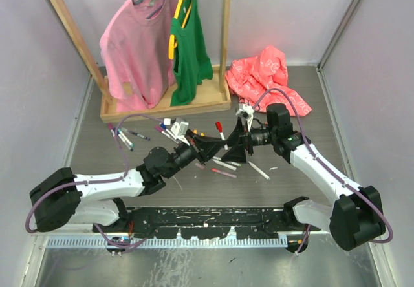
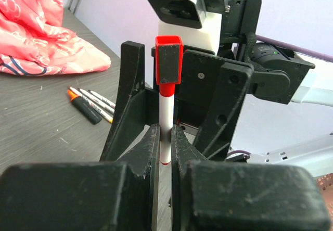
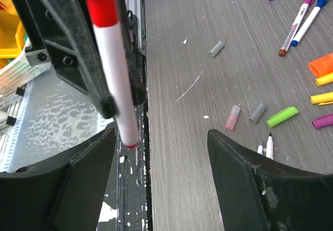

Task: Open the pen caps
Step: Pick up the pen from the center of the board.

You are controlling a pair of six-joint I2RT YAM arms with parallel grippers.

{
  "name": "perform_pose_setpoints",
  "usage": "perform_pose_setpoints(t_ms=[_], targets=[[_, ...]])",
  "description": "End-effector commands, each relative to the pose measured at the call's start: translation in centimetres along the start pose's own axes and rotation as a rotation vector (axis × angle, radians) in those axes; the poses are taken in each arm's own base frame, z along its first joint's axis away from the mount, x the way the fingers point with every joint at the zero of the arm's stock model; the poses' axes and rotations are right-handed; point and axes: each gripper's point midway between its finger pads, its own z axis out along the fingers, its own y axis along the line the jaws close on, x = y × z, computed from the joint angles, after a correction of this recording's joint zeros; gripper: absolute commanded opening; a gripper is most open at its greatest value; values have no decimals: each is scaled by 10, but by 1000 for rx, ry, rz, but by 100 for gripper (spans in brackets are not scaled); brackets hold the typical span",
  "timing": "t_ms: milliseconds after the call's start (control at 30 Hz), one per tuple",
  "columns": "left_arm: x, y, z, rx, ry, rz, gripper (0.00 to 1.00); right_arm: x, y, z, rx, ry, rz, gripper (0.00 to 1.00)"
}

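My left gripper (image 2: 165, 132) is shut on a white-barrelled pen (image 2: 165, 111) and holds it upright above the table, with its red cap (image 2: 168, 59) on top. In the top view the left gripper (image 1: 207, 148) meets my right gripper (image 1: 236, 150) at mid-table, with the red cap (image 1: 220, 127) above them. My right gripper (image 3: 161, 135) is open; the pen (image 3: 114, 75) stands near its left finger, apart from both. Loose caps lie on the table: pink (image 3: 232, 117), green (image 3: 282, 116), orange (image 3: 321, 64), yellow (image 3: 323, 98).
More pens (image 1: 123, 135) lie scattered at the back left and under the grippers (image 1: 223, 165). A black highlighter with an orange cap (image 2: 83, 106) lies beside three pens. A wooden rack with a pink shirt (image 1: 136, 48) and a green top (image 1: 191, 48) stands behind, with a red bag (image 1: 268, 74) to its right.
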Motion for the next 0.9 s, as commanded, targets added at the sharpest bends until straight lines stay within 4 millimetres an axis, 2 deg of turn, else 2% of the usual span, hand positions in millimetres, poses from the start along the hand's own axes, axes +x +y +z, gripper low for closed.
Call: perform_pose_setpoints(t_ms=[0,167,433,767,867], targets=[[-32,-27,10,75,-119,-9,0,-17,1,-1,26,-35,-70,74],[-25,-24,11,71,-107,-17,0,-23,6,-2,13,-43,-84,65],[-25,-23,11,70,-109,-16,0,-26,19,-3,-54,-45,-90,52],[-22,-19,10,61,-104,6,0,-27,22,-4,-68,-45,-94,33],[-20,-17,9,55,-102,19,0,-27,22,-3,-68,-45,-95,24]])
